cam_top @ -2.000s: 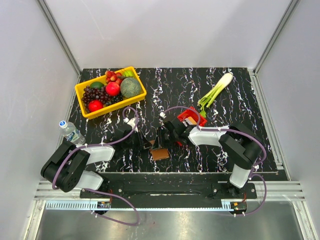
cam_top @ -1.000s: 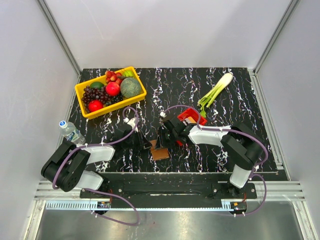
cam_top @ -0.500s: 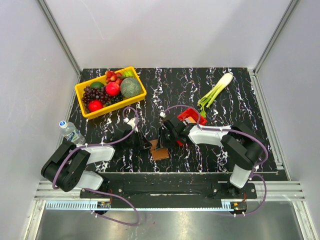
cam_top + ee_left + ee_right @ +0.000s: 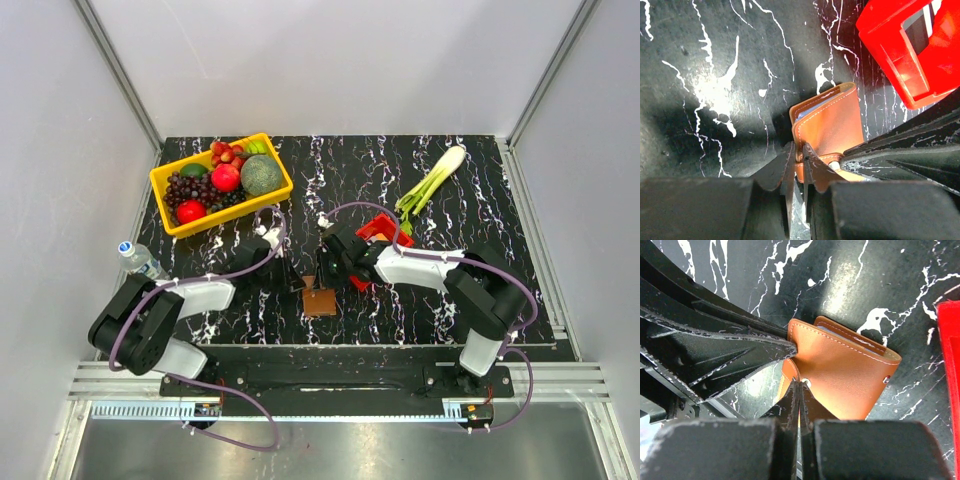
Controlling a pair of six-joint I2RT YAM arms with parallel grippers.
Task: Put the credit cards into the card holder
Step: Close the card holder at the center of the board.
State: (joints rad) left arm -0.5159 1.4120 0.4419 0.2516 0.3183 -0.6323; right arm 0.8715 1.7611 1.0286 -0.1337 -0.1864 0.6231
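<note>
together, left gripper (image 4: 796,162) and right gripper (image 4: 799,399) clamp the brown leather card holder (image 4: 827,125), seemingly by opposite flaps; opening step, next calls for spreading it apart.

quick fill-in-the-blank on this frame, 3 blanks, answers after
1. The left gripper and right gripper are both shut on the brown ___.
2. The bin next to it is ___.
3. The fruit sits in a ___ basket.
Missing: card holder; red; yellow.
</note>
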